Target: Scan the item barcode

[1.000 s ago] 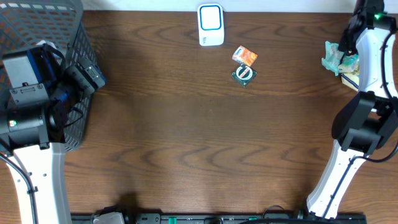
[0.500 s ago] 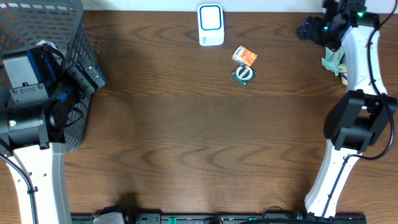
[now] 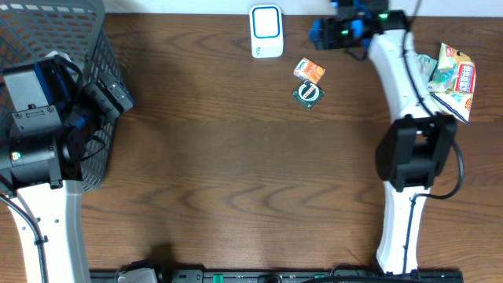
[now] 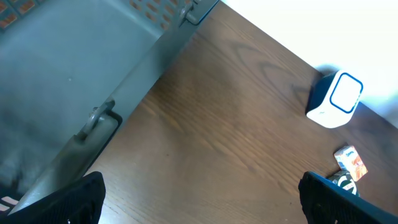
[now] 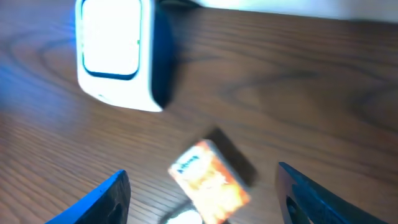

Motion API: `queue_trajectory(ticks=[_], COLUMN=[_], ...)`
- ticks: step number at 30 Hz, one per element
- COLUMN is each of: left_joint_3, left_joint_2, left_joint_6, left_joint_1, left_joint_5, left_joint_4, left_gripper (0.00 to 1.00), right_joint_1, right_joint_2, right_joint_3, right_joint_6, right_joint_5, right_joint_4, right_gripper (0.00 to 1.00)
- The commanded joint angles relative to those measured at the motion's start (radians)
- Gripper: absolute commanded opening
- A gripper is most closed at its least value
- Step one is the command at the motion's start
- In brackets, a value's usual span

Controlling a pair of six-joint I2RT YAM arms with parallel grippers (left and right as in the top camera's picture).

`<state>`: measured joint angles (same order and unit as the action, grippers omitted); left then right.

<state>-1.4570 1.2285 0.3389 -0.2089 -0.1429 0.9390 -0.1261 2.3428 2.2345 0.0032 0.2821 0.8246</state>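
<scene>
The white and blue barcode scanner [image 3: 266,31] stands at the table's far edge, and it also shows as the scanner [image 5: 118,53] and the scanner [image 4: 336,99] in the two wrist views. A small orange packet [image 3: 310,71] lies flat to its right, with a square green item [image 3: 308,94] just in front. My right gripper [image 3: 326,31] hovers open beside the scanner. In its wrist view the blurred orange packet [image 5: 208,180] lies on the wood between the blue fingers [image 5: 102,199], untouched. My left gripper [image 4: 205,211] is open and empty by the basket.
A grey mesh basket [image 3: 75,31] fills the far left corner, under my left arm. Several snack bags [image 3: 452,75] lie at the far right edge. The right arm stretches across the table's right side.
My right arm has swung left from the snack bags at the far right to a spot beside the scanner, over the orange packet. The left arm has stayed still.
</scene>
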Motion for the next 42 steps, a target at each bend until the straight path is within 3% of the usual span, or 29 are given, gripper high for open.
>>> queue_trajectory(ticks=[1,4,6,11,15,27,42], left_joint_3=[-0.001,-0.001,-0.001,-0.001,-0.001,-0.001,-0.001], left_joint_2=[0.000,0.000,0.000,0.000,0.000,0.000,0.000], left_joint_6=[-0.013,-0.013,-0.013,-0.013,-0.013,-0.013,-0.013], left_joint_1=[-0.004,-0.004,-0.004,-0.004,-0.004,-0.004,-0.004], left_joint_5=[0.010,0.010,0.010,0.010,0.010,0.010,0.010], left_joint_4=[0.003,0.003,0.003,0.003,0.003,0.003,0.003], left_gripper=[0.98,0.98,0.98,0.98,0.98,0.98,0.98], right_joint_1=[-0.049,-0.086,-0.095,-0.093,-0.084,-0.069,-0.068], right_joint_2=[0.014,0.014,0.014,0.014,0.014,0.014,0.014], right_joint_3=[-0.006,-0.006,-0.006,-0.006,-0.007,-0.190,-0.337], right_joint_6=[-0.023,-0.022,-0.018,0.026,0.026,0.025,0.009], right_joint_5=[-0.082,-0.090,-0.102,-0.185,-0.201,-0.329,-0.219], right_joint_4=[0.002,0.022,0.033,0.064,0.088,0.068,0.008], right_gripper=[0.68,0.55,0.54,0.19,0.02,0.01,0.01])
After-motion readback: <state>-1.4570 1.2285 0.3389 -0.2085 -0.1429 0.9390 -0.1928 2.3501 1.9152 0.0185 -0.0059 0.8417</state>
